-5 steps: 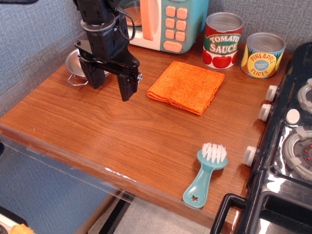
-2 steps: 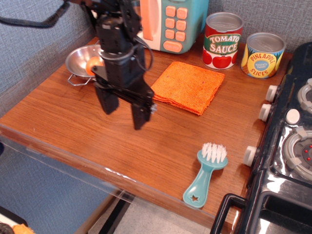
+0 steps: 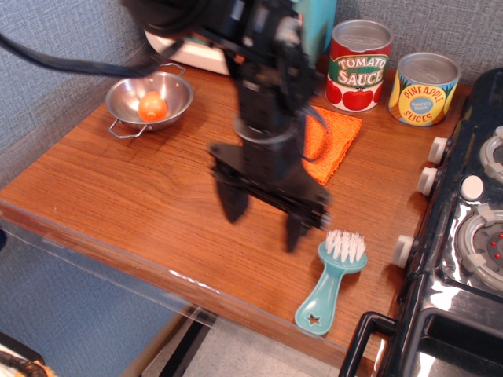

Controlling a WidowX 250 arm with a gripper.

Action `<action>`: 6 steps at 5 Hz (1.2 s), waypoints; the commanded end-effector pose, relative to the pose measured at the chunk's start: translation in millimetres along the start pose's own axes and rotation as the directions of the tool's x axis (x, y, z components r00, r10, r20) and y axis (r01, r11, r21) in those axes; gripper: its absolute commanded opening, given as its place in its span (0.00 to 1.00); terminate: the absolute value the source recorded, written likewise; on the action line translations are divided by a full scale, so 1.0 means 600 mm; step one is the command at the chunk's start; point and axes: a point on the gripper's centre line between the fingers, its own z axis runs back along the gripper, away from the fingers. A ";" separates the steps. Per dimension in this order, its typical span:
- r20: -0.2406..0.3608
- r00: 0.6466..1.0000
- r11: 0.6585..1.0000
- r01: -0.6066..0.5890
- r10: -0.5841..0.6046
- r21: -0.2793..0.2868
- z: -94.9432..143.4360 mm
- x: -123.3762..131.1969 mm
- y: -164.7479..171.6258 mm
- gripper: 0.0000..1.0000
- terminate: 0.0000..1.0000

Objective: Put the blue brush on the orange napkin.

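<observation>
At 10 o'clock of small teal-blue plastic brush [image 3: 333, 280]: black gripper [image 3: 265, 222], jaws apart, empty; folded orange cloth napkin [image 3: 333, 140] partly hidden behind.

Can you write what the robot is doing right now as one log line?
phase: approach | tool: open, empty, left of blue brush | brush: on table, not gripped | orange napkin: partly hidden behind arm | next: probably grasp brush

Wood countertop [image 3: 118, 188] w/ grey-blue textured wall [image 3: 55, 86] behind (black toy stove [image 3: 464, 259] at right)
</observation>
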 end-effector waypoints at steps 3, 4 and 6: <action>-0.004 0.984 0.984 -0.176 0.175 -0.008 -0.044 0.034 -0.069 1.00 0.00; -0.002 0.984 0.984 -0.177 0.177 -0.017 -0.056 0.040 -0.084 1.00 0.00; -0.014 0.983 0.983 -0.184 0.184 0.019 -0.084 0.050 -0.085 1.00 0.00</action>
